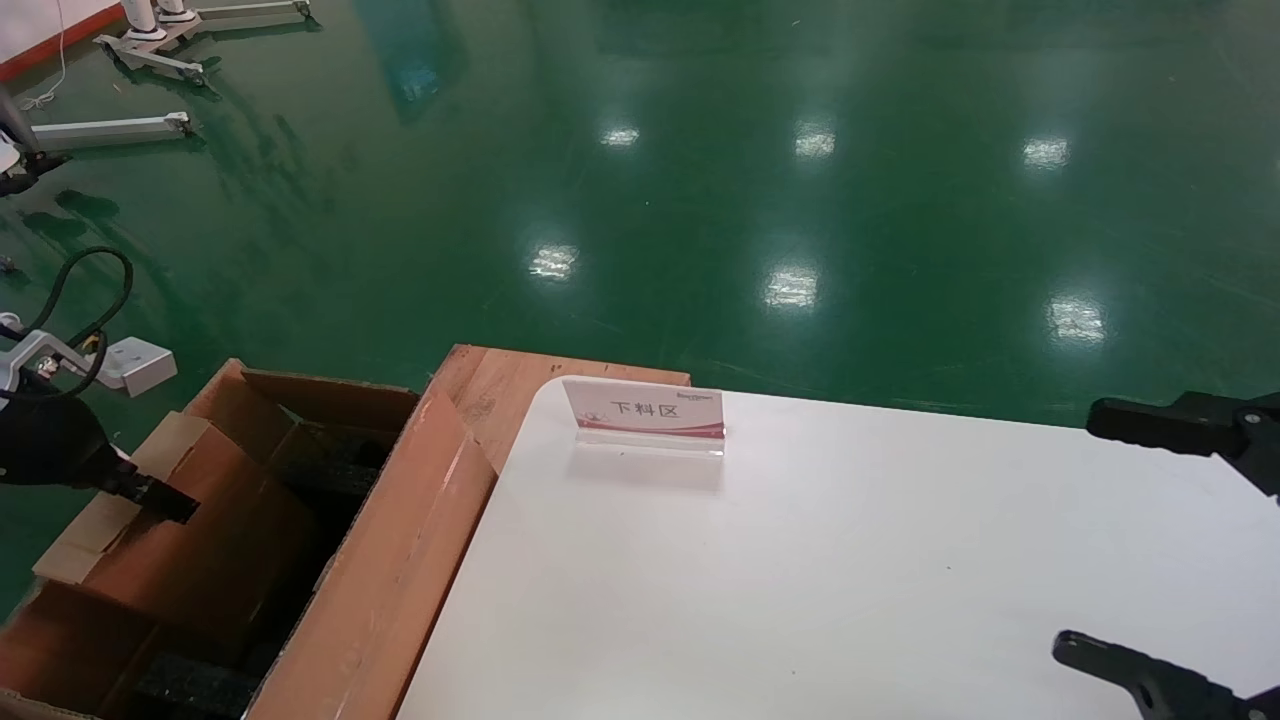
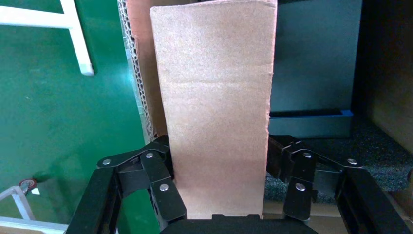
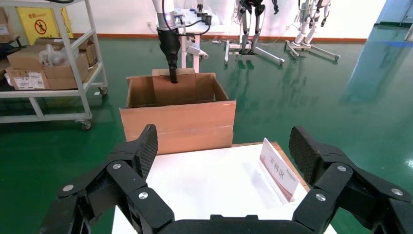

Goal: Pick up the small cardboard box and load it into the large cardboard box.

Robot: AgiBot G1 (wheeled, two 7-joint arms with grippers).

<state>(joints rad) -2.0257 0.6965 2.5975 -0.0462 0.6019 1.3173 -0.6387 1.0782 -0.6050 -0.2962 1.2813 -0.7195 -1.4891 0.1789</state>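
My left gripper (image 1: 165,500) hangs over the open large cardboard box (image 1: 400,560), which stands on the green floor (image 1: 700,200) against the left edge of the white table (image 1: 850,560). It is clamped on the small cardboard box (image 1: 200,540), gripping it across two opposite sides; in the left wrist view the box (image 2: 216,107) stands between my two fingers (image 2: 158,180), both pressed against its sides. The small cardboard box sits partly down inside the large one, between its walls, with its pale, closed top above the rim. Dark foam (image 1: 190,685) shows on the bottom of the large carton, near its closest corner, and more along the far inner wall. From the right wrist view I see the same scene from across the table: my left arm reaching straight down onto the small carton (image 3: 174,87) in the big carton (image 3: 180,122). My right gripper (image 1: 1150,540) hovers over the right side of the table, spread wide and holding nothing. A small sign holder (image 1: 645,412) with red trim stands near the table's far left corner.
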